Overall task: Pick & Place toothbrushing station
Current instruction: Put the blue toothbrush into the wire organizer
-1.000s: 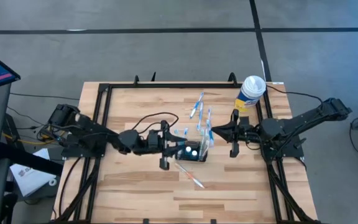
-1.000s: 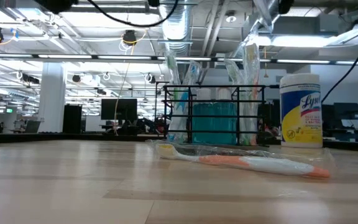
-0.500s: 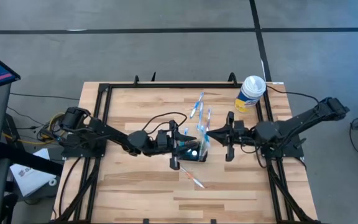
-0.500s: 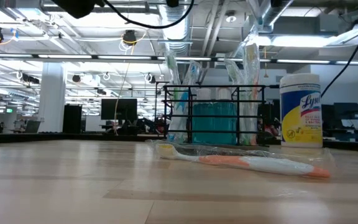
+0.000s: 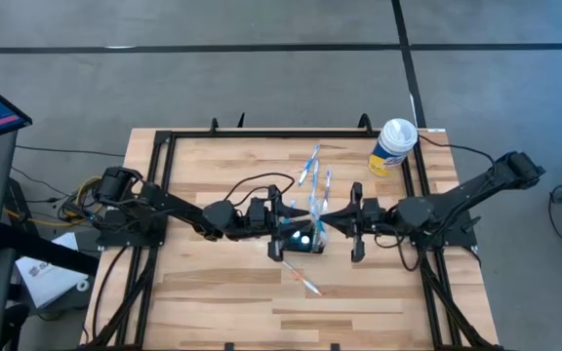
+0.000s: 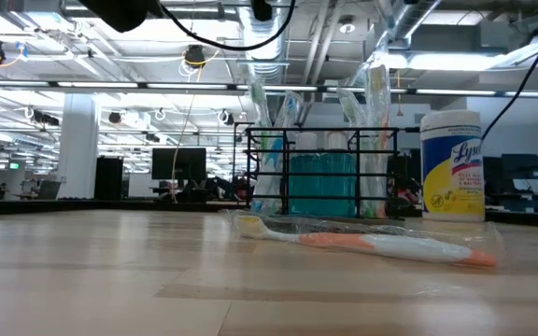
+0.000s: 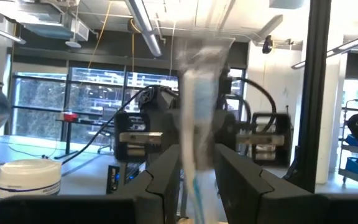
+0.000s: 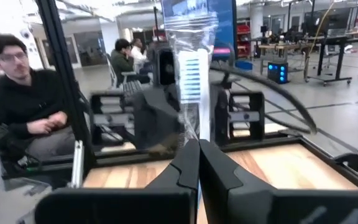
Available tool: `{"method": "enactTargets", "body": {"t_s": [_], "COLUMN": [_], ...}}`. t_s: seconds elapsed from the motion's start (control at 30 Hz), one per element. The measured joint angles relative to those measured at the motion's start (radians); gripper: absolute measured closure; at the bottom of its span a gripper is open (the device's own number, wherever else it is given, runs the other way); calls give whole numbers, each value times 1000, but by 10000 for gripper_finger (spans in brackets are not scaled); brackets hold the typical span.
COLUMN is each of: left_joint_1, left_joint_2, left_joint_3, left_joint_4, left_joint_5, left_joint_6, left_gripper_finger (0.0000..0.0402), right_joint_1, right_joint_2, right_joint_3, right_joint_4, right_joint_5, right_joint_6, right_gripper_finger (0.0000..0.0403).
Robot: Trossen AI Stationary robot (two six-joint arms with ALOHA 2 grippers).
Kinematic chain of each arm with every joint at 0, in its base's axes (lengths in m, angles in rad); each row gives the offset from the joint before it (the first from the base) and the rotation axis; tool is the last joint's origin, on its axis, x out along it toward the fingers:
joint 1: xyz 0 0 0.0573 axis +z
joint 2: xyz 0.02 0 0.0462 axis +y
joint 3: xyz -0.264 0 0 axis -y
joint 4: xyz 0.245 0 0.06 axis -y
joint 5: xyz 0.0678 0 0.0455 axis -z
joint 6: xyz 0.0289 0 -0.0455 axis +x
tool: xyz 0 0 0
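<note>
Table (image 5: 222,302) space is taken largely by the two arms, which meet over its middle; wide bare wood is left toward the near edge and along the far edge, while a black frame (image 5: 164,146) runs round the edges and would have to be cleared by anything carried outward. A white-and-yellow canister (image 5: 394,144) stands at the far right corner, well apart from the work. At the centre stands the toothbrushing station (image 5: 303,237), upright, with wrapped brushes rising from its slots. Both grippers are well above it: the left gripper (image 5: 277,232) is held up in the air with jaws partly parted, a wrapped brush being seen between the fingers (image 7: 166,177) in the left wrist view, though a firm hold cannot be confirmed. The right gripper (image 5: 332,223) is pressed shut on a wrapped brush, holding it up above the station. The pick is judged to be in hand; closing the left gripper on the raised brush, to take it over from the right, is called for next. A loose wrapped toothbrush (image 5: 301,279) lies just nearward, to be avoided
</note>
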Motion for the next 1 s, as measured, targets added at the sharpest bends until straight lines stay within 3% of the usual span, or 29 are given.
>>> {"method": "enactTargets", "body": {"t_s": [0.3, 1.0], "left_joint_1": [-1, 5], "left_joint_2": [0, 0], "left_joint_3": [0, 0], "left_joint_4": [-3, -14], "left_joint_5": [69, 70], "left_joint_6": [-6, -24], "left_gripper_finger": [309, 309], "right_joint_1": [-14, -14], "right_joint_2": [48, 50], "right_joint_3": [0, -1], "right_joint_4": [50, 49], "right_joint_5": [0, 0], "right_joint_6": [-16, -15], "right_gripper_finger": [403, 403]}}
